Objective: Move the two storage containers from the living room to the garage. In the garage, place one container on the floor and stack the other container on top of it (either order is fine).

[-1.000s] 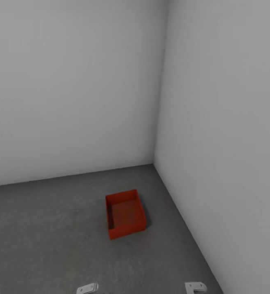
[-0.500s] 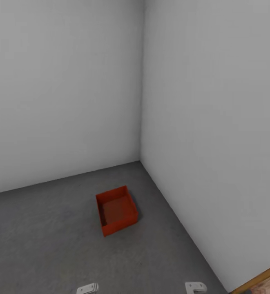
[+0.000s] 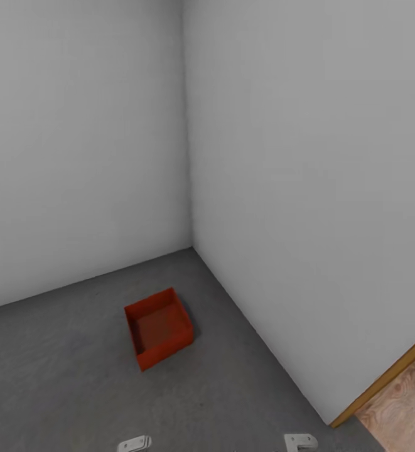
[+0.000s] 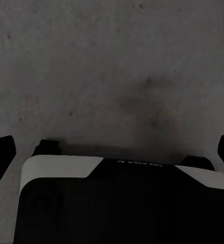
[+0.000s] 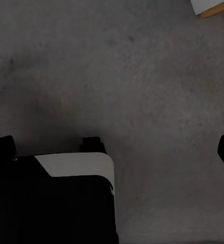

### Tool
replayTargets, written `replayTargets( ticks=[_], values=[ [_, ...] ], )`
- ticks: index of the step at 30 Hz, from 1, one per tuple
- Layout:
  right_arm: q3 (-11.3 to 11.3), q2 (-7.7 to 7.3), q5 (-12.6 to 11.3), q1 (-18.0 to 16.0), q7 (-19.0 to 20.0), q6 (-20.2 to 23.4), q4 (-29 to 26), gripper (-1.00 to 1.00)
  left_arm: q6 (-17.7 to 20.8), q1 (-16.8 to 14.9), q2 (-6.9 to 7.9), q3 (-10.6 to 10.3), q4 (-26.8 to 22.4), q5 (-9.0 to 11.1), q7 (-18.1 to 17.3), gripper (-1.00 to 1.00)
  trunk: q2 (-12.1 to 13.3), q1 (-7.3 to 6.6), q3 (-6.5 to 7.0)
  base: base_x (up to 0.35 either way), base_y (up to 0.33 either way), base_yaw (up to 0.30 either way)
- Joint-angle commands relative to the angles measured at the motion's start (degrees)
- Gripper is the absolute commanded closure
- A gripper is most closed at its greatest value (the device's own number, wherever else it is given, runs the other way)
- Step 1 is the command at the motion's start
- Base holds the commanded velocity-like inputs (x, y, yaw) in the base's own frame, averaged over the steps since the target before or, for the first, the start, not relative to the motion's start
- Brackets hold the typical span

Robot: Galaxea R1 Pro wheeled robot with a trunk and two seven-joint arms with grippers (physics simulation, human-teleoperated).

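One red-orange rectangular lidless bin [image 3: 158, 328] sits on the dark grey speckled concrete floor [image 3: 56, 376] near the garage corner, and with both my tools spread wide and carrying nothing, I judge fetching the second bin comes next.

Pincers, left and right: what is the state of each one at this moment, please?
Left pincer: open, fingers wide apart, holding nothing, above the floor.
Right pincer: open, holding nothing, above the same floor.

grey concrete floor [image 3: 63, 389], red-orange container [image 3: 158, 328]
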Motion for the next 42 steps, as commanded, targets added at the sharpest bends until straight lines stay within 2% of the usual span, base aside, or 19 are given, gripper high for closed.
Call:
replayTargets(
  ticks=[1, 42],
  values=[
    [0.47, 0.00, -0.40, -0.04, -0.30, 0.38, -0.11, -1.00, 0.43, -0.02, -0.08, 0.36, -0.16, -0.09, -0.33, -1.00, -0.09, 0.02, -0.10, 0.000, 0.000, -0.282],
    [0.41, -0.09, -0.40, -0.03, -0.30, 0.38, -0.11, -1.00, 0.44, -0.09, -0.10, 0.51, -0.16, 0.23, -0.32, -1.00, -0.09, 0.02, -0.10, 0.000, 0.000, -0.282]
  ],
)
